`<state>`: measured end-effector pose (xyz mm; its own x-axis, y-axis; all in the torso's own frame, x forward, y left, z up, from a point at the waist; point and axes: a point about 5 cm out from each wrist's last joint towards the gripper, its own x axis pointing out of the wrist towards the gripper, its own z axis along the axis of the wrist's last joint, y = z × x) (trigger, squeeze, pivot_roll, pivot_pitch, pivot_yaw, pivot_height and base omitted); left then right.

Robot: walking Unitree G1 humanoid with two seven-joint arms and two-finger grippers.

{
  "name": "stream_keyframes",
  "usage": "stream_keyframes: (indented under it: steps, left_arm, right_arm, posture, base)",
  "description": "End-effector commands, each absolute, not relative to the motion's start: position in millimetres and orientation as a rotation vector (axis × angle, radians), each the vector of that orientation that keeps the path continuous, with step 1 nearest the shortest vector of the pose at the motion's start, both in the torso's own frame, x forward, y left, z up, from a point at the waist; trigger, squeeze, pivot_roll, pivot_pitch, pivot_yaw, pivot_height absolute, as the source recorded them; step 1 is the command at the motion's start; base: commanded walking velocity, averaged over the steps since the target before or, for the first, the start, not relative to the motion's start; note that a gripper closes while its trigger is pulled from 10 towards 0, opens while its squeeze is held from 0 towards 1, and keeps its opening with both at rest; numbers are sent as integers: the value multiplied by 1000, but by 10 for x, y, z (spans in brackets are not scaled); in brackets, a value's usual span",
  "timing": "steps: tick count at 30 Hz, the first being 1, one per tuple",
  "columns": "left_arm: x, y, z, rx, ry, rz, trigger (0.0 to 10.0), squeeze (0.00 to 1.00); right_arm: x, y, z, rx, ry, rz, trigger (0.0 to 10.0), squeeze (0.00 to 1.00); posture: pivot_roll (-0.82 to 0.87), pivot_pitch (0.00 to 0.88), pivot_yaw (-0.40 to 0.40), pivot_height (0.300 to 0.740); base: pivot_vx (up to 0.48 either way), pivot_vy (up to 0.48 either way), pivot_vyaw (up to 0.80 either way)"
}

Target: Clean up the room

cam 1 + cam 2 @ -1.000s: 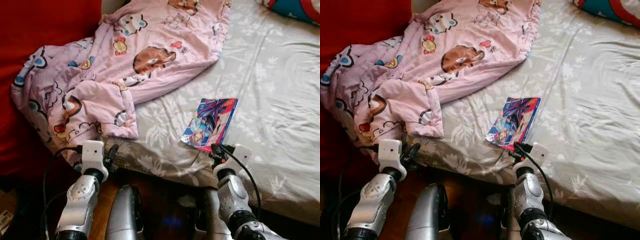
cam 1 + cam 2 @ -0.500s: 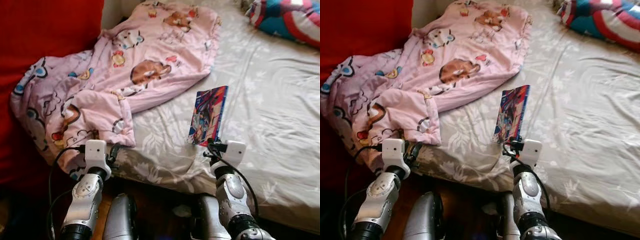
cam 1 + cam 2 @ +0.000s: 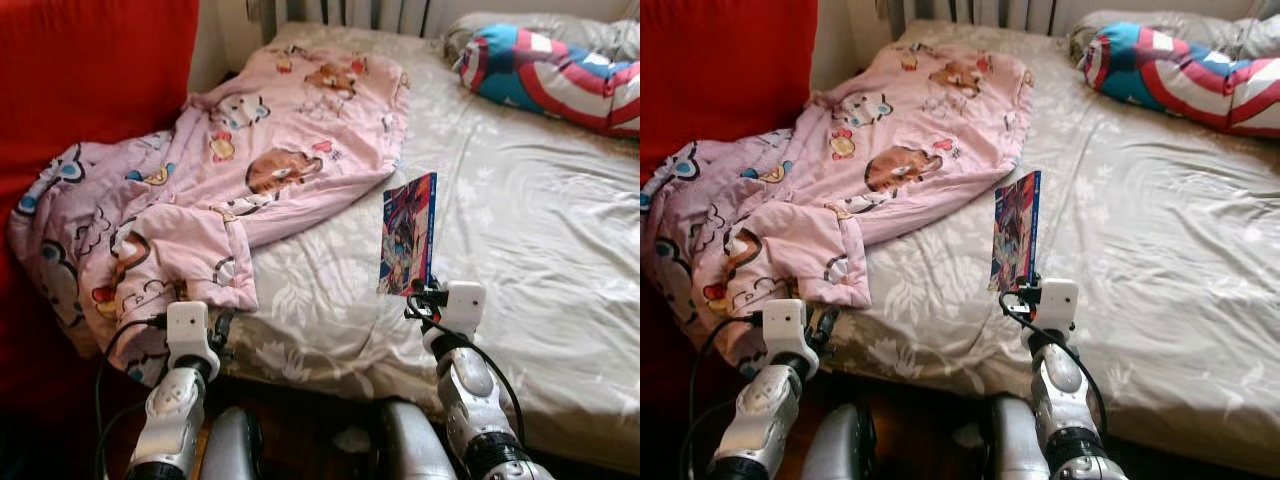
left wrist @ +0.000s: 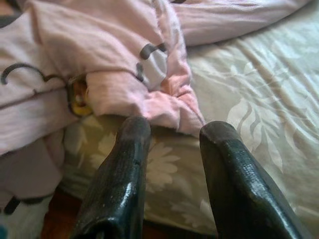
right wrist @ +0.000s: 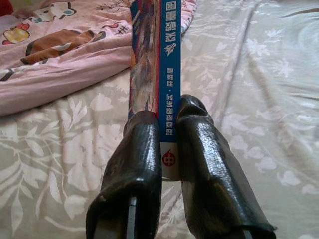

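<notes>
My right gripper (image 3: 412,294) is shut on the lower edge of a colourful comic book (image 3: 408,233), which stands upright above the grey floral bed sheet (image 3: 520,230). In the right wrist view the two black fingers (image 5: 142,149) pinch the book's blue spine (image 5: 167,59). My left gripper (image 3: 222,322) is open at the bed's front edge, just below the crumpled corner of a pink cartoon blanket (image 3: 230,170). The left wrist view has its fingers (image 4: 127,159) apart, with the blanket's hem (image 4: 149,99) right beyond their tips.
A red wall or curtain (image 3: 90,70) rises on the left. A red, white and blue pillow (image 3: 545,75) lies at the bed's far right. A grey curtain hangs behind the bed. Dark wooden floor (image 3: 310,430) runs below the mattress edge.
The book went from lying flat on the sheet to standing upright in my right gripper, lifted. The camera has tilted up, bringing more of the pillow and the grey curtain into view. The left gripper stays put.
</notes>
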<state>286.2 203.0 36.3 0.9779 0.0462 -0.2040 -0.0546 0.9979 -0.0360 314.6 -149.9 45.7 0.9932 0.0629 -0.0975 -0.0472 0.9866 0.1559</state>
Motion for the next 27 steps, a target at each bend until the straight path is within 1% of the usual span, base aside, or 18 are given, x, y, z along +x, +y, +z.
stream_keyframes:
  steps: [1, 3, 7, 10, 21, 27]
  left_arm:
    - [2825, 2104, 310, -54, 226, 79, 10000, 0]
    - [2813, 2119, 290, -62, 234, 88, 10000, 0]
    - [2795, 2111, 214, -65, 262, 90, 10000, 0]
    - [2791, 2088, 168, -66, 282, 85, 10000, 0]
    - [2738, 2108, -37, -69, 406, 102, 10000, 0]
    - [2633, 2100, -191, -45, 500, 106, 10000, 0]
  right_arm:
    - [3210, -1483, 582, 143, 49, 67, 10000, 0]
    - [3213, -1483, 584, 144, 50, 65, 10000, 0]
    - [3204, -1448, 559, 144, 62, 75, 10000, 0]
    - [3210, -1440, 562, 147, 64, 75, 10000, 0]
    - [3213, -1457, 527, 152, 93, 63, 10000, 0]
    - [3198, -1431, 501, 159, 100, 64, 10000, 0]
  posture:
    - [-44, 84, -33, 682]
    - [-42, 82, -33, 692]
    - [-35, 70, -33, 727]
    - [-35, 63, -32, 740]
    - [-33, 34, -27, 740]
    - [-25, 10, -17, 740]
  base:
    - [0, 0, 0]
    - [0, 0, 0]
    - [0, 0, 0]
    - [0, 0, 0]
    - [0, 0, 0]
    - [0, 0, 0]
